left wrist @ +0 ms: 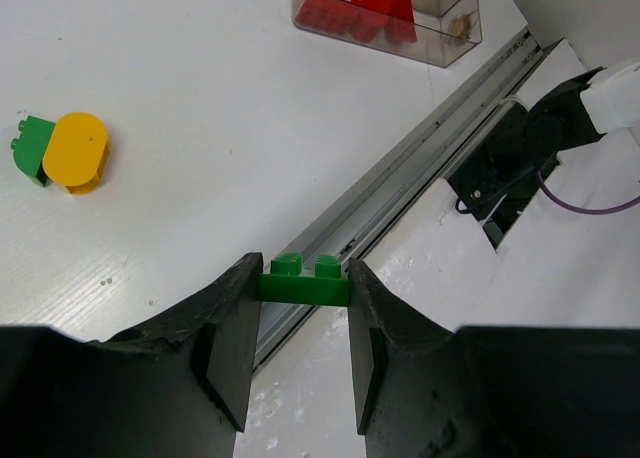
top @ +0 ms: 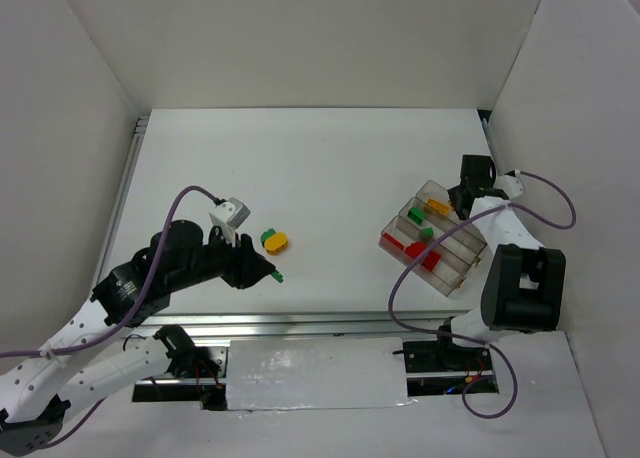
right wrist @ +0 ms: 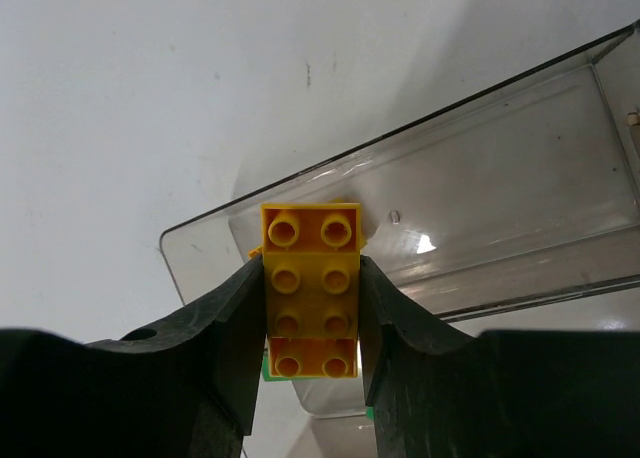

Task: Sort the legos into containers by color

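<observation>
One three-compartment tray [top: 460,253]. Loose: one green brick [left wrist: 32,143], one yellow brick [left wrist: 75,150]. Gripped: one green lego [left wrist: 303,283], one yellow lego [right wrist: 310,268].

Tray [top: 462,262] on the bench [top: 330,168], loose bricks to its left.
Well left of the tray, a rounded brick [top: 279,242] and a smaller brick [top: 267,238] lie touching. Nearer the bench's front edge than that pair, also left of the tray, the left tool [top: 262,270] has a two-stud brick [left wrist: 304,281] between its fingers. In the tray, bricks lie in the near compartment [top: 410,250] and the middle compartment [top: 416,218]. At its far side, the right tool [top: 455,203] clamps an eight-stud brick [right wrist: 310,288] over the far compartment's end.
</observation>
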